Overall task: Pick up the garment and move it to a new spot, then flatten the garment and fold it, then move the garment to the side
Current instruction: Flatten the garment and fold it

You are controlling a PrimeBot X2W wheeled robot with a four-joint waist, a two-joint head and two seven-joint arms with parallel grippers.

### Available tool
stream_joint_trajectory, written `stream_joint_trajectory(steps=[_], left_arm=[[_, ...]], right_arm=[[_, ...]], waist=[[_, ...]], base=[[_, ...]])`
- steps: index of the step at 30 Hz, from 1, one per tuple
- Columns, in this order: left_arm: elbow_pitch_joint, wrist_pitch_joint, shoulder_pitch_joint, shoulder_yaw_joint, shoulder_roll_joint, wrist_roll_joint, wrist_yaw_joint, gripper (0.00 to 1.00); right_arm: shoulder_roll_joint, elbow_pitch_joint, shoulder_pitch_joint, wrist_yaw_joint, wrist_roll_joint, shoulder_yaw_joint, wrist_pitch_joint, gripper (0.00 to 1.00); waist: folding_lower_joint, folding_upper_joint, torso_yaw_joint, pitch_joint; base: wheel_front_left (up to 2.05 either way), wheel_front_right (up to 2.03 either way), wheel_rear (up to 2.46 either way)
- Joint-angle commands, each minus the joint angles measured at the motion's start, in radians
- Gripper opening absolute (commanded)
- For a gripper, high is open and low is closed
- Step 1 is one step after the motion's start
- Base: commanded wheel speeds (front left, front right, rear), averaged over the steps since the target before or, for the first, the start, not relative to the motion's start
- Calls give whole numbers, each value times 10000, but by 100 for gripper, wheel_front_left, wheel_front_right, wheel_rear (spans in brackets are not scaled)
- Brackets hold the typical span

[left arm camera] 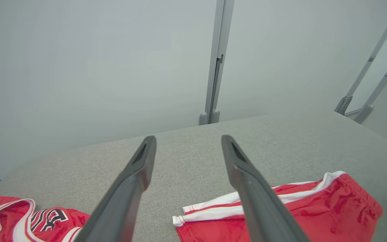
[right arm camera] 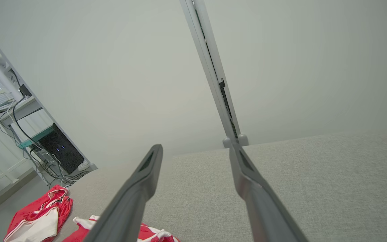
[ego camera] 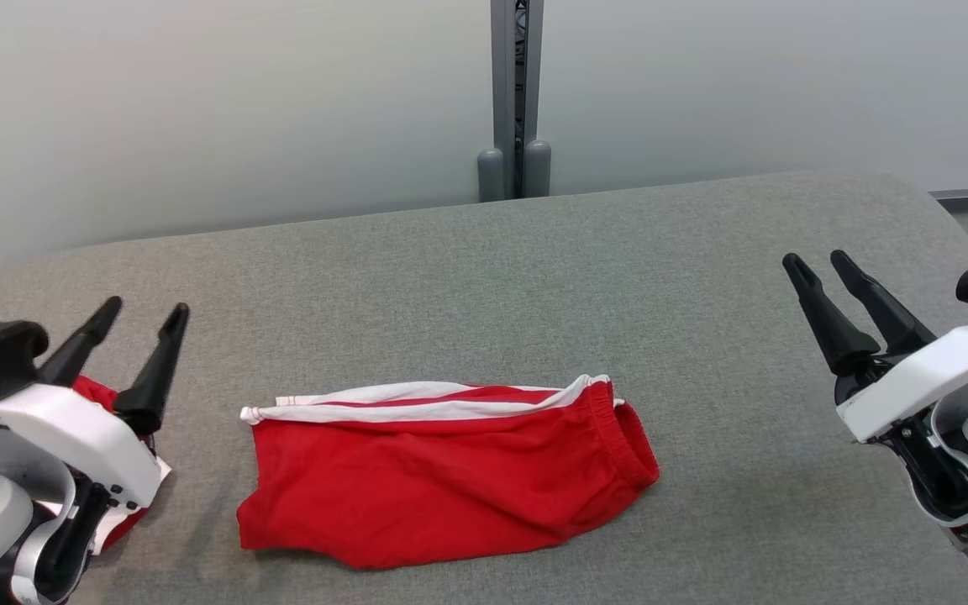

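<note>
The garment, red shorts with white side stripes, lies folded flat near the front middle of the grey table. It also appears at the lower right of the left wrist view and at the bottom of the right wrist view. My left gripper hovers at the table's left end, left of the shorts, open and empty. Far to the right of the shorts, my right gripper is open and empty.
A second red garment with white trim and lettering lies under my left arm at the table's left end. A grey post stands behind the table against a pale wall. Shelving and cables stand beyond the table's left end.
</note>
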Motion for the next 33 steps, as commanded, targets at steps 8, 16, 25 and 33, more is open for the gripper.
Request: stream_joint_trajectory(steps=[8, 16, 25, 33], left_arm=[[-947, -1524, 1727, 1172, -346, 999, 1565, 100], [-1469, -1536, 3711, 3579, -2183, 3944, 1618, 100], [-1620, -1536, 5419, 5487, -4508, 6126, 446, 100], [-993, -1537, 5847, 6149, -5818, 6982, -799, 100]], right_arm=[[1434, -571, 2071, 2, -3042, -3166, -50, 100], [3101, -1171, 4009, 2, -5701, -5265, -52, 100], [3907, -352, 4362, 2, -6881, -5118, -52, 100], [4575, 1050, 3810, 2, -7808, -4722, 185, 100]], waist=[[0, 0, 291, -95], [0, 0, 513, -74], [0, 0, 737, -11], [0, 0, 1318, -82]], base=[[0, 0, 0], [0, 0, 0], [0, 0, 0], [0, 0, 0]])
